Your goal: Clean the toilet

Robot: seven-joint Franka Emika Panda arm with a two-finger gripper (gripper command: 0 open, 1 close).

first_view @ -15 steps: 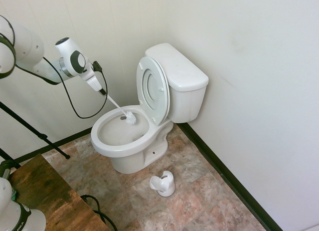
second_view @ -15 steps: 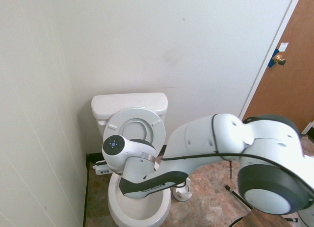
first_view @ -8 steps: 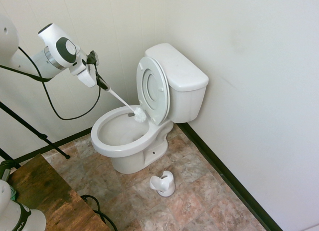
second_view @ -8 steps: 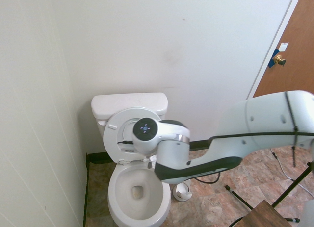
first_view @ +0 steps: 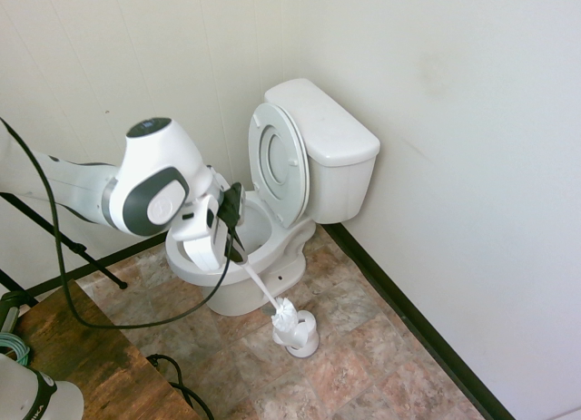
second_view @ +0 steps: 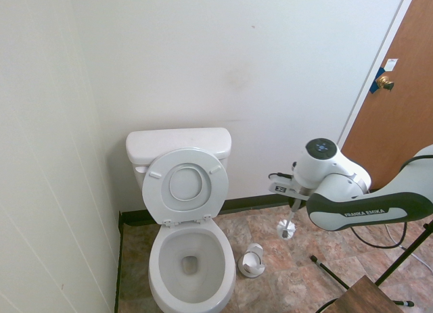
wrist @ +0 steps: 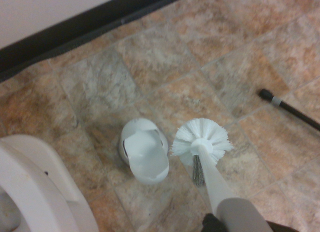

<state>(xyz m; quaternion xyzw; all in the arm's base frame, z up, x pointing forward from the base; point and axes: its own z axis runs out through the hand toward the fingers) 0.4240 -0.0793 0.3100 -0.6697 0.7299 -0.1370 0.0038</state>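
So the gripper (first_view: pixel 238 249), clamped on the brush (first_view: pixel 264 285), has swung off the bowl to over the floor (second_view: pixel 308 262) near the holder (second_view: pixel 252 261), toilet (second_view: pixel 191 265) still by the wall (second_view: pixel 203 76).

Toilet (wrist: pixel 45 192) cut off, wrist view.

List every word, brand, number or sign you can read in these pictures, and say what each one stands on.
"FRANKA EMIKA", on the side of the robot arm.
"KA", the visible end of a word on the dark band of the arm's base.
Too small to read: the mark on the pale tag by the door handle.
No lettering can be made out on the toilet or the brush.
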